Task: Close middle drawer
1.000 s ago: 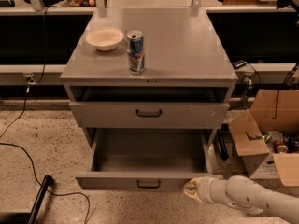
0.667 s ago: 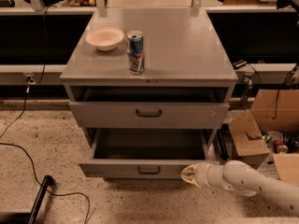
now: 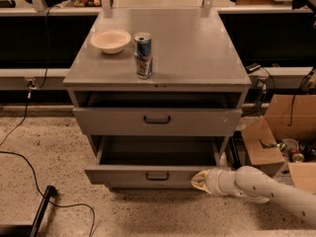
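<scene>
closing step in hand: middle drawer partly out

my pincer (image 3: 200,180) touches the front of the middle drawer (image 3: 118,175), which runs off to its left; pincer together. next, i judge, a steady straight push toward the cabinet.
</scene>
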`<state>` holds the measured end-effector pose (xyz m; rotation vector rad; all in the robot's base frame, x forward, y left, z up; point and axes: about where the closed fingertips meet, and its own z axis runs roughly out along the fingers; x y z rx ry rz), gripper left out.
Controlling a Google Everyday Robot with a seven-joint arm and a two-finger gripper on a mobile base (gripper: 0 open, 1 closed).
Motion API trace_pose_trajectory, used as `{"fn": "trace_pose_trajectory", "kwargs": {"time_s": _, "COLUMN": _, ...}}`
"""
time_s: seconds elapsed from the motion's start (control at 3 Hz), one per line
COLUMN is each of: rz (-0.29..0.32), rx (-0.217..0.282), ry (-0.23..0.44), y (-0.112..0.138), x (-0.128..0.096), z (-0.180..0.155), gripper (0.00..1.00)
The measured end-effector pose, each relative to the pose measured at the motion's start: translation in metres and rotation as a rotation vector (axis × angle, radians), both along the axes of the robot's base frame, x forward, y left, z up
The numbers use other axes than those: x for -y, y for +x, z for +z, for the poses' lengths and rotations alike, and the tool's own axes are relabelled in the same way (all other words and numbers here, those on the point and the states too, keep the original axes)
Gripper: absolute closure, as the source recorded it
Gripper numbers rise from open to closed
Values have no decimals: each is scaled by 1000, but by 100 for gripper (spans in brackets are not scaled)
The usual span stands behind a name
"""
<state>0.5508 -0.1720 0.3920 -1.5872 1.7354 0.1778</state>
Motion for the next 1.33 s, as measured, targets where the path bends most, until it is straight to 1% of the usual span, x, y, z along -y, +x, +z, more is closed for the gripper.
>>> {"fn": "trace_pose_trajectory", "kwargs": {"time_s": 0.33, "rz": -29, "rx": 38, "ry": 11, "y": 35, "x": 0, "z": 1, "gripper": 100}}
{"fn": "trace_pose_trajectory", "kwargs": {"time_s": 0.67, "rz": -39, "rx": 72, "ry": 24, "y": 60, "x": -3, "z": 4, "gripper": 100}}
{"fn": "trace_pose_trajectory", "kwargs": {"time_s": 1.0, "rz": -39, "rx": 117, "ry": 53, "y": 82, "x": -5, "z": 4, "gripper": 100}}
{"fn": "trace_pose_trajectory", "kwargs": {"time_s": 1.33, "rz": -30, "rx": 147, "ry": 70, "y": 97, "x": -7, "z": 5, "gripper": 100}}
